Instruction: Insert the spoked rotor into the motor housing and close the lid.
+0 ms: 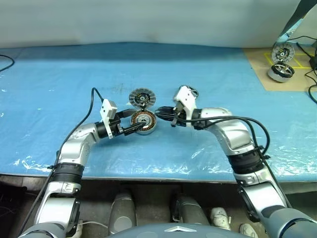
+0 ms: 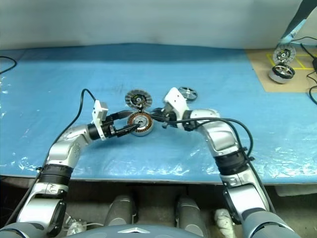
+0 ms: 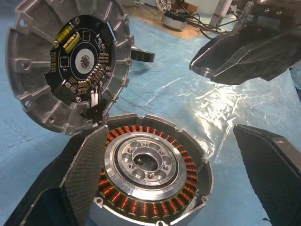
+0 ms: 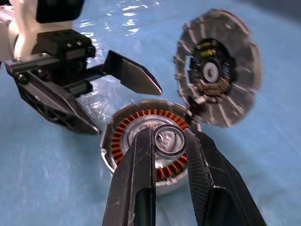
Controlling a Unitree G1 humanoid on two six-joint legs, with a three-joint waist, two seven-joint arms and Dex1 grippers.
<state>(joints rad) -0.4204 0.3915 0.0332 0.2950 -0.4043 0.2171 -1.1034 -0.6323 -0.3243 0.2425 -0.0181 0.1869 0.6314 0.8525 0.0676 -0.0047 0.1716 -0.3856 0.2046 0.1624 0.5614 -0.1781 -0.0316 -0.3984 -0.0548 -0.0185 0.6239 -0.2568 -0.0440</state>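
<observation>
The motor housing (image 1: 147,122), with its ring of copper windings, sits on the blue sheet near the middle. The lid (image 1: 142,97) stands tilted open at the housing's far edge, circuit side showing. My left gripper (image 1: 136,121) is open with its fingers held above the housing; one finger (image 3: 80,179) reaches over it. My right gripper (image 1: 160,114) hovers just right of the housing, shut on a small dark ring (image 4: 169,140). The spoked rotor (image 2: 188,92) lies on the sheet behind the right wrist.
A brown board (image 1: 257,69) at the far right carries another ribbed disc (image 1: 283,53) and a round motor part (image 1: 281,72), with cables beside them. A black cable (image 1: 5,62) lies at the far left. The table's front edge (image 1: 148,177) is close to me.
</observation>
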